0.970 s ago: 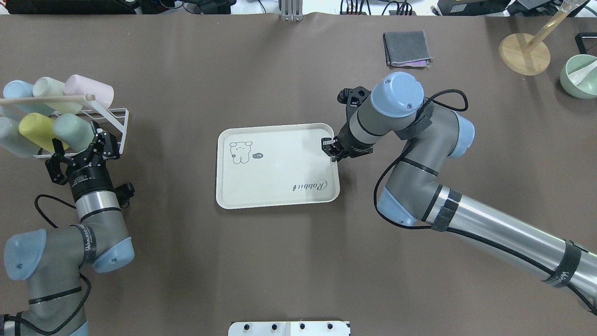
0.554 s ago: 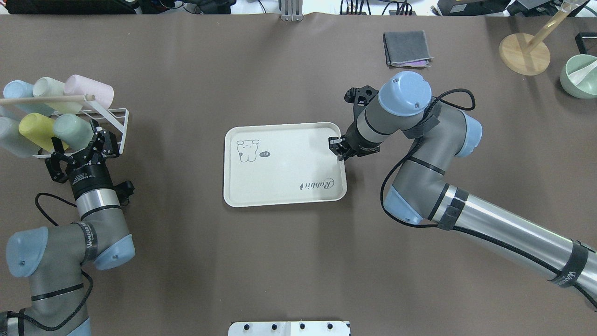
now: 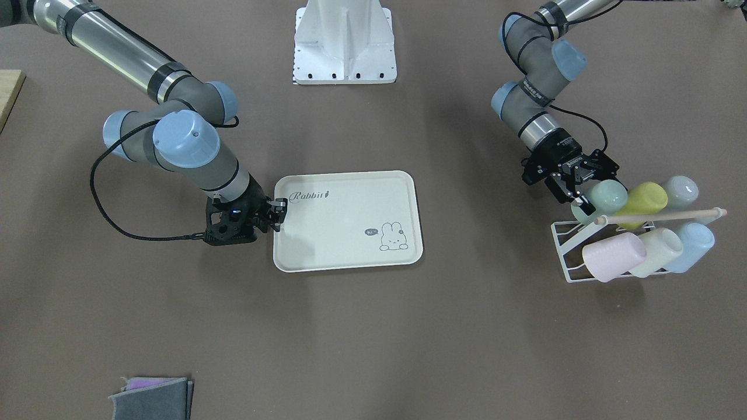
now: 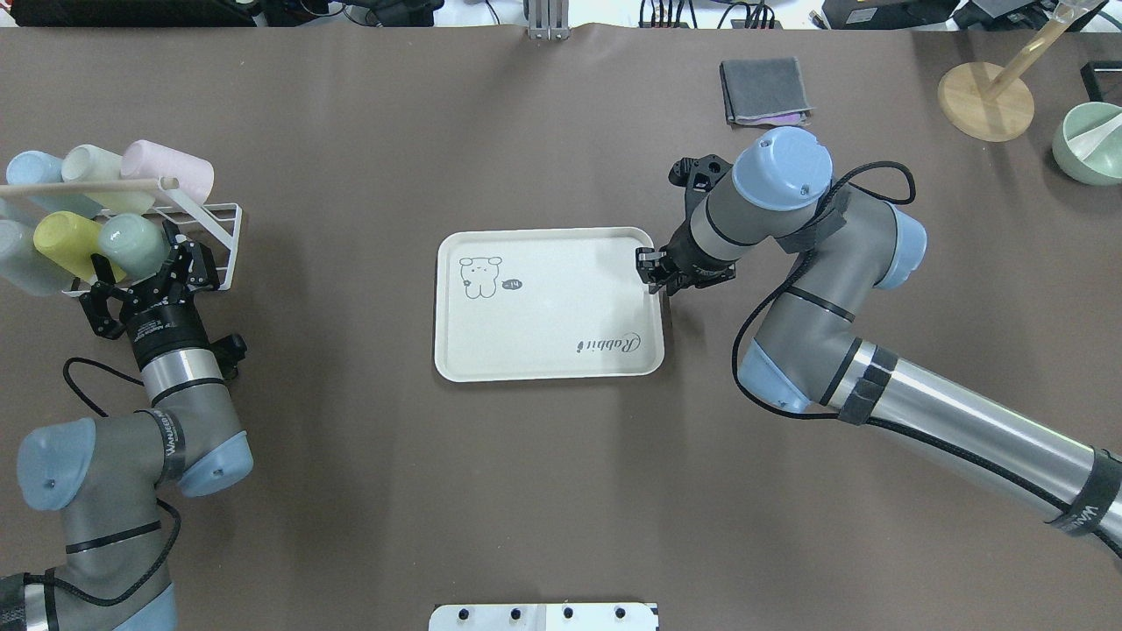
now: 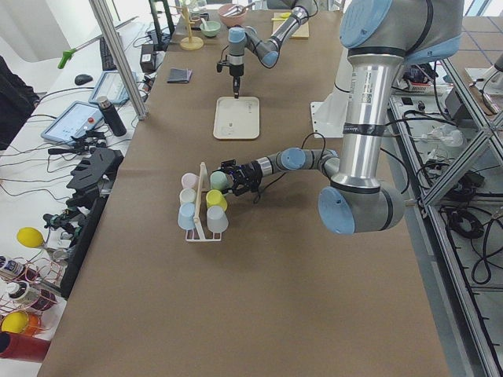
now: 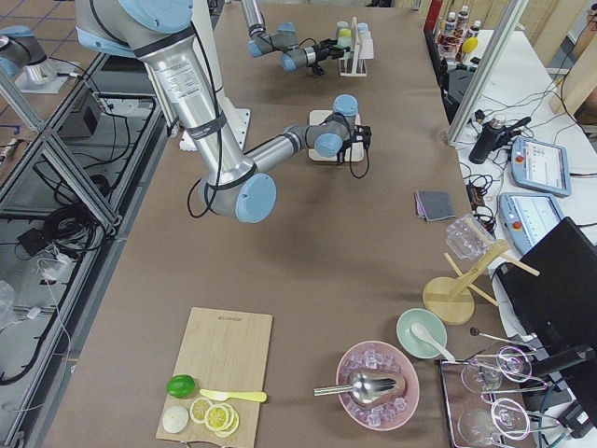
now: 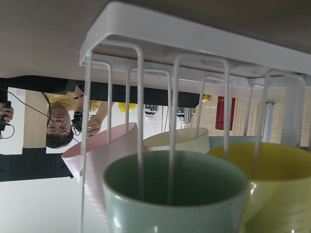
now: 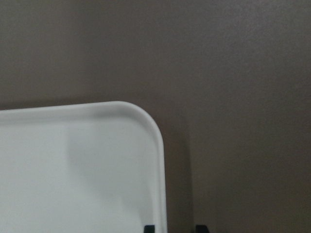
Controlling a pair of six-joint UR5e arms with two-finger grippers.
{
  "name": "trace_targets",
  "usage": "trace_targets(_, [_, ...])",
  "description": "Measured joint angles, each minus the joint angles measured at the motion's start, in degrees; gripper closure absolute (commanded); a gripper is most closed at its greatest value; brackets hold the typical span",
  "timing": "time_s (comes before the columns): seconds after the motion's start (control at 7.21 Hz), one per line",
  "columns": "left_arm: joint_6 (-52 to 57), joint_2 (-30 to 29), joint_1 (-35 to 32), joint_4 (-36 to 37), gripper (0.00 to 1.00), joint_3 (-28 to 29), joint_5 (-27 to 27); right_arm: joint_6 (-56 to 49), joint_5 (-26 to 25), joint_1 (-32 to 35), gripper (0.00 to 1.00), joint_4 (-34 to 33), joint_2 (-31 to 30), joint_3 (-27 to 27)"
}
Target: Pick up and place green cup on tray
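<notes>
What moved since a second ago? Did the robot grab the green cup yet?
The flat cream-white rectangular tray slid toward the robot's right, dragged by the right gripper, which is now opening at its rim. The left gripper crept slightly closer to the small mint-green plastic cup, jaws open, not holding it yet. The cups stayed in the white wire rack.

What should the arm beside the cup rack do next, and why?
Probably ease the left gripper forward over the green cup, then close. Its jaws stand open at the cup's mouth, the cup lies in the rack ungripped, and the tray holds no cup.
</notes>
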Motion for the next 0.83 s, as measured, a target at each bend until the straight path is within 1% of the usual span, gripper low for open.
trace_targets(0.14, [0.00,-0.07,-0.07,-0.02,0.03,0.34,-0.08,-0.14,2.24,2.06,0.00,-0.14,-0.75,0.27])
trace_targets(0.42, [0.00,-0.33,-0.14,-0.08,0.03,1.05,-0.28,-1.74,9.41,8.43,0.00,-0.26,-3.88,1.33])
trace_targets(0.55, [0.00,-0.41,-0.15,-0.13,0.14,1.41,-0.33,-4.87,12.82,11.76,0.00,-0.27,-5.51,1.65])
trace_targets(0.69, [0.00,-0.47,-0.16,-0.33,0.36,1.64,-0.40,-9.42,15.47,14.89,0.00,-0.28,-7.77,2.27])
trace_targets(0.83, [0.00,-0.49,-0.19,-0.62,0.53,1.77,-0.46,-14.76,17.54,17.92,0.00,-0.28,-11.06,3.37])
